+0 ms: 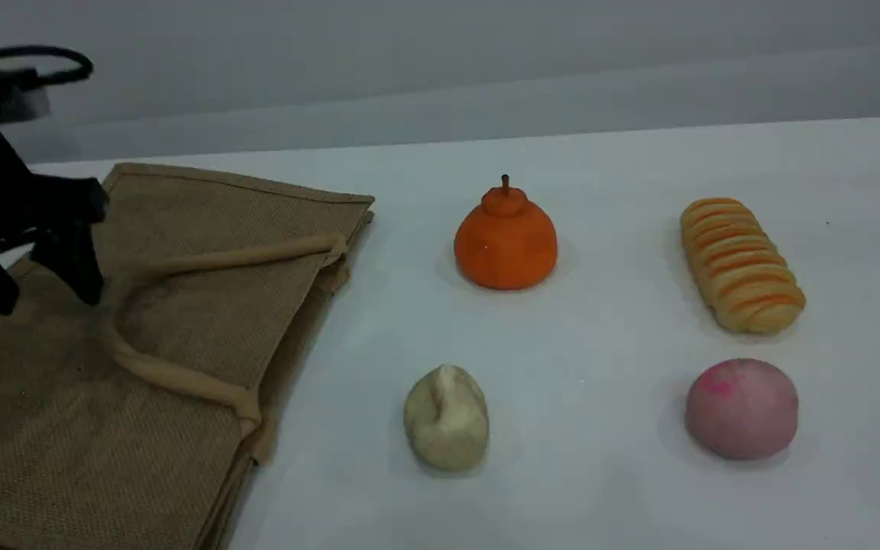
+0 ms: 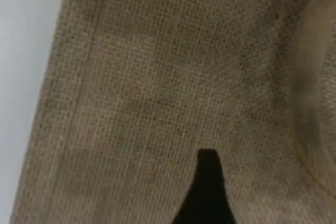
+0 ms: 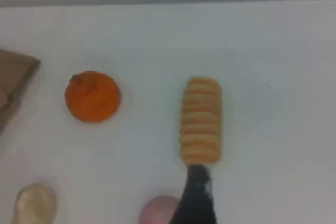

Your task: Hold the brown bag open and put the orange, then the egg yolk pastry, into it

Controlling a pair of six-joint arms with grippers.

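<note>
- Scene view: the brown bag (image 1: 180,344) lies flat at the table's 9 o'clock side, handle (image 1: 173,374) on top.
- Left gripper (image 1: 39,294), jaws spread and empty, hovers over it; handle lies toward 3 o'clock.
- Right gripper (image 3: 197,192), open and empty, sits high; orange (image 1: 506,243) toward its 10 o'clock.

The brown bag (image 1: 180,305), woven jute with beige rope handles, lies flat and closed. Right of the bag, well apart, the orange (image 1: 506,241) stands stem up. The pale, creased dumpling (image 1: 447,418) sits nearer the bag's lower corner.
</note>
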